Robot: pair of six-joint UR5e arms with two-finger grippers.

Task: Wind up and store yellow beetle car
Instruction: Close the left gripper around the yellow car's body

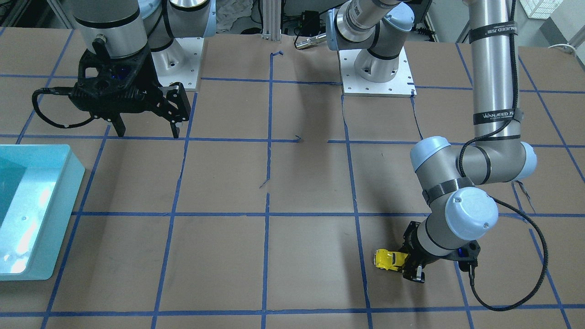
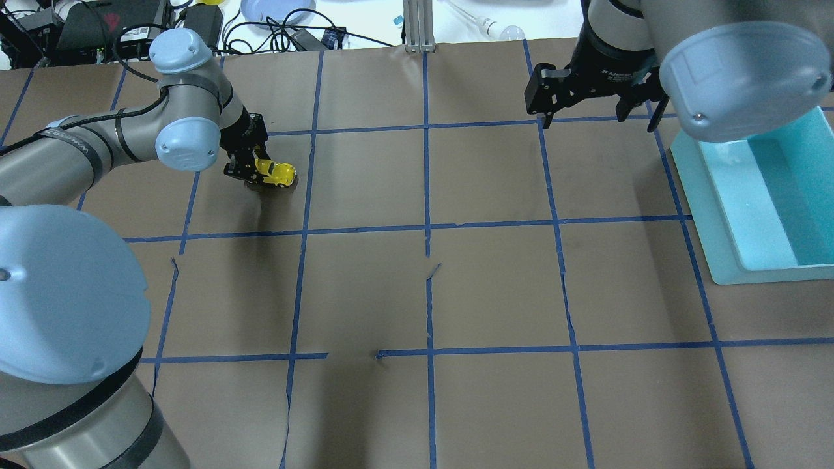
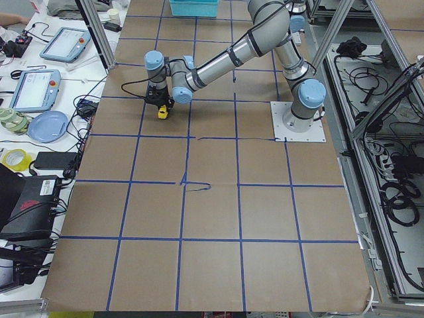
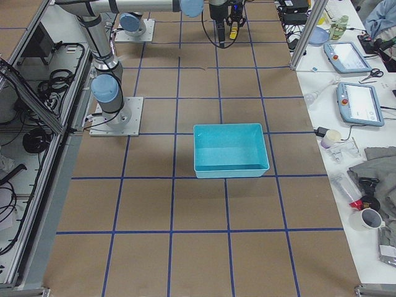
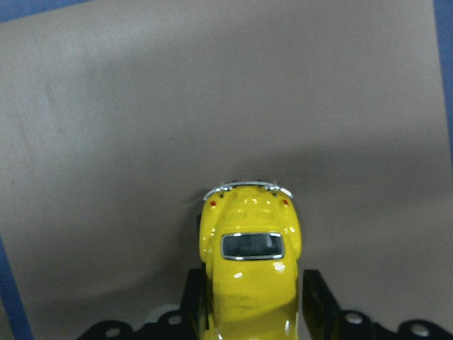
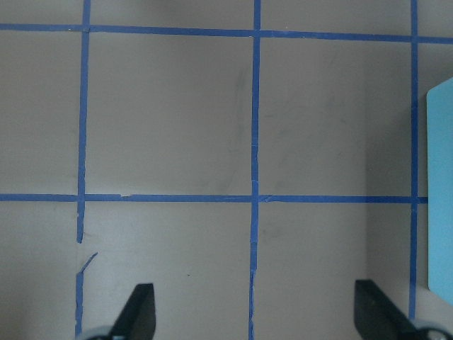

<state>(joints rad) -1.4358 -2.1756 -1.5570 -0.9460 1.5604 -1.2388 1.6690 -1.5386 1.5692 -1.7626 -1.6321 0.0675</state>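
The yellow beetle car point(image 5: 249, 269) is a tiny glossy toy with a dark rear window. It sits low at the brown table paper, between the two black fingers point(image 5: 316, 304) of my left gripper point(image 5: 251, 301), which are still closing around its sides. It also shows in the front-facing view point(image 1: 386, 259) and the overhead view point(image 2: 279, 172), sticking out of the left gripper point(image 2: 246, 170). My right gripper point(image 1: 148, 133) hangs open and empty above the table, far from the car, its fingers point(image 6: 141, 312) wide apart.
A teal bin point(image 2: 717, 215) stands on the table on my right side, close beside the right gripper; its edge shows in the right wrist view point(image 6: 442, 184). Blue tape lines grid the brown paper. Monitors, cables and a plate lie on a side bench point(image 3: 46, 126).
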